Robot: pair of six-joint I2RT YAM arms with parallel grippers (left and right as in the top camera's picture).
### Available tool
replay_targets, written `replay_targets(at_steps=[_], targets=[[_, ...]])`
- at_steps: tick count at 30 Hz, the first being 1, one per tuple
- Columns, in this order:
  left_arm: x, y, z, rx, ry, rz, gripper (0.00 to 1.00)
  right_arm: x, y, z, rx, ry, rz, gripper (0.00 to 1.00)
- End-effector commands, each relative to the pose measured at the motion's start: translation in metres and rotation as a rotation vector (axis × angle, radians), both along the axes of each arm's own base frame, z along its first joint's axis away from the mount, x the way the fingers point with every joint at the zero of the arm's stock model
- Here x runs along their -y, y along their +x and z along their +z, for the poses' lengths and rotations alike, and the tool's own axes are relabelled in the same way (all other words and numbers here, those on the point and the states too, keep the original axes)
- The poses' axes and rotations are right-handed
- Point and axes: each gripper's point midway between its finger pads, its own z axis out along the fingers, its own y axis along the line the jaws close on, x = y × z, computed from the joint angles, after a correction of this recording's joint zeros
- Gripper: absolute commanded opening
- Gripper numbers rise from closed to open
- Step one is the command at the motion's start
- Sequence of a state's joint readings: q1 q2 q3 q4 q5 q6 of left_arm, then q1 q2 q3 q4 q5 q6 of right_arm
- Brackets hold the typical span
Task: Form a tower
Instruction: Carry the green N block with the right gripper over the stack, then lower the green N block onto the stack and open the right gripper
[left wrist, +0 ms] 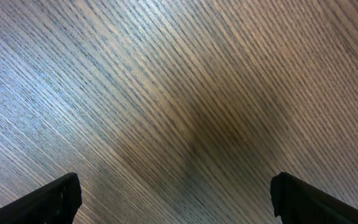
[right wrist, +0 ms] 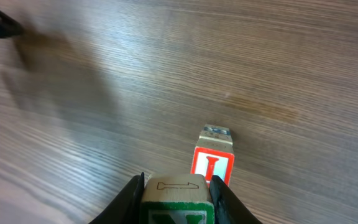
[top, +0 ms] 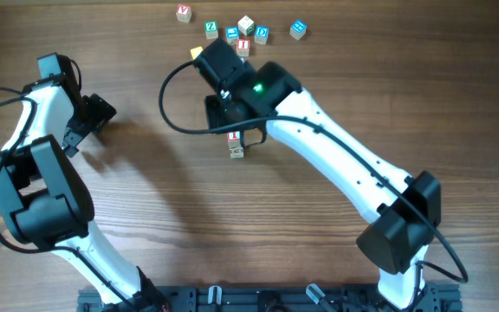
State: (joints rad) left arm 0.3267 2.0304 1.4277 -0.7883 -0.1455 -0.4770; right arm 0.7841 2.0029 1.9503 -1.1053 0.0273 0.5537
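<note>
Hidden or unclear: from overhead the right end effector's fingertips are buried under its own wrist housing, so I cannot read the grip from there. In the right wrist view, the green-lettered cube (right wrist: 173, 198) is cut off by the bottom edge, with only the top of its letter showing. I cannot count the cubes in the tower (right wrist: 212, 163) from either view. The left wrist camera shows only bare desk (left wrist: 179, 93) grain.

Position: the tower (top: 236, 144), red "I" face visible, stands mid-desk just beyond the right end effector (right wrist: 176, 186), slightly to the right in that camera. It overlaps the held cube in the view; I cannot tell if they touch. Loose letter cubes (top: 246, 26) sit well apart at the far edge.

Grip: the right end effector is clamped on the green-lettered cube, one finger on each side. The left end effector (left wrist: 176, 199) is spread wide and holds nothing.
</note>
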Motion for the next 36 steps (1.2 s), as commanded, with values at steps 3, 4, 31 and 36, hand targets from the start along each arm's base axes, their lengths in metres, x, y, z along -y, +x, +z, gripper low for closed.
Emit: replay_targets(at_steps=[3, 4, 31, 36], targets=[[-0.002, -0.003, -0.001, -0.008, 0.007, 0.007, 1.00, 0.013, -0.003, -0.036, 0.001, -0.093, -0.041, 0.26], [-0.002, -0.003, -0.001, -0.008, 0.006, 0.007, 1.00, 0.015, 0.000, -0.039, 0.016, -0.104, -0.048, 0.26], [-0.002, -0.003, -0.001, -0.008, 0.007, 0.007, 1.00, 0.013, 0.002, -0.049, 0.018, -0.090, -0.072, 0.29], [-0.002, -0.003, -0.001, -0.008, 0.007, 0.007, 1.00, 0.011, 0.000, -0.049, 0.004, -0.079, -0.065, 0.37]])
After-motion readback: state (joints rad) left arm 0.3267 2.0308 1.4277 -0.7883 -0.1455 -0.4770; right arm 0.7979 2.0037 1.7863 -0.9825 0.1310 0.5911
